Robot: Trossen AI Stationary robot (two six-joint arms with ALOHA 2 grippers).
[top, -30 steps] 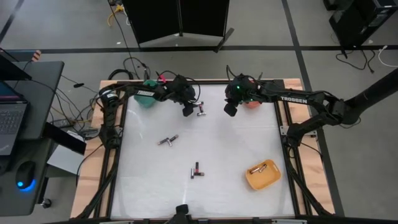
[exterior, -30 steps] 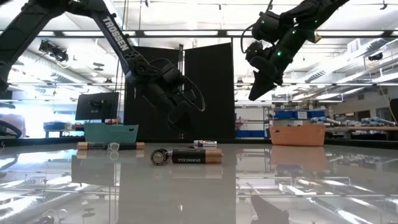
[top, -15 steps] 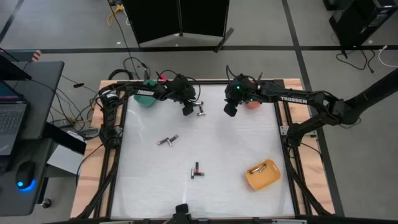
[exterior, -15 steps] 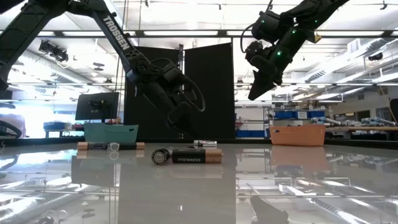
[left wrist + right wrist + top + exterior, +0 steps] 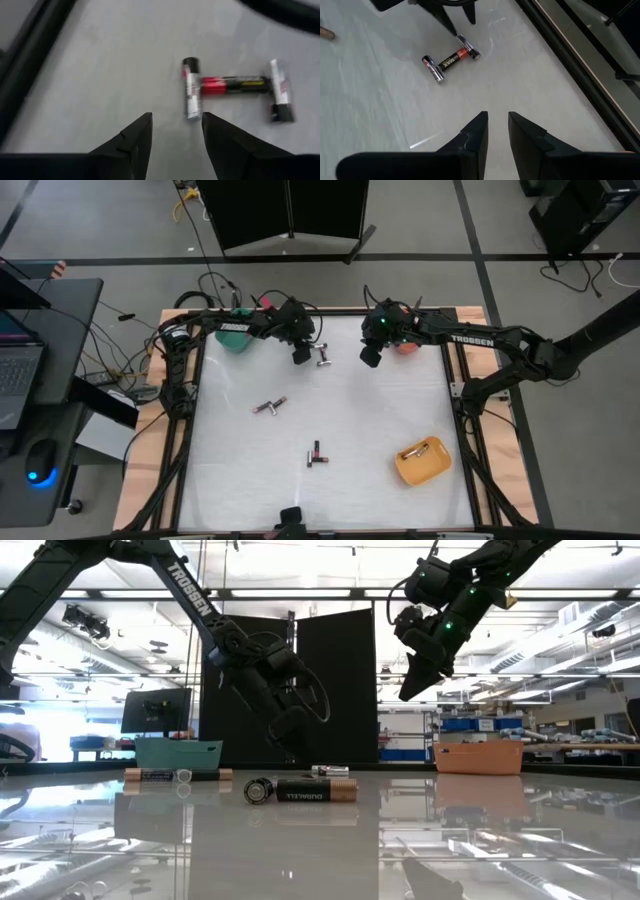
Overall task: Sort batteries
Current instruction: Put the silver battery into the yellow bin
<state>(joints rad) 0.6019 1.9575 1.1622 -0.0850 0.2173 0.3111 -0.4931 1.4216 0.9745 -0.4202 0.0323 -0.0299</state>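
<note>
- Black and empty, the left tool (image 5: 301, 356) is held low over the far part of the surface (image 5: 350, 410), its two fingers (image 5: 135, 137) set apart with nothing between them
- Just beside its tip a cluster of three batteries (image 5: 324, 357) is seen: a red-banded cell (image 5: 231, 84) lying with a silvery cell (image 5: 190, 89) across one end and another (image 5: 279, 90) across the other, all three touching or nearly so
- The step in hand is judged to be the approach to this cluster; no cell is gripped yet
- The next move is thought to call for the fingers to be lowered astride one cell only, most likely the silvery one nearest the tip, without the neighbours being nudged away
- The right tool (image 5: 369, 356) is held higher, near the far edge, its fingers (image 5: 472, 137) a little apart and empty
- Further out, a second trio of batteries (image 5: 269, 406) lies toward the left middle and a third trio (image 5: 316, 454) nearer the front
- A yellow bin (image 5: 421, 461) at the front right already holds a few cells; a teal bin (image 5: 236, 342) and an orange bin (image 5: 405, 346) stand at the far corners
- Most of the sorting is judged to be still undone
</note>
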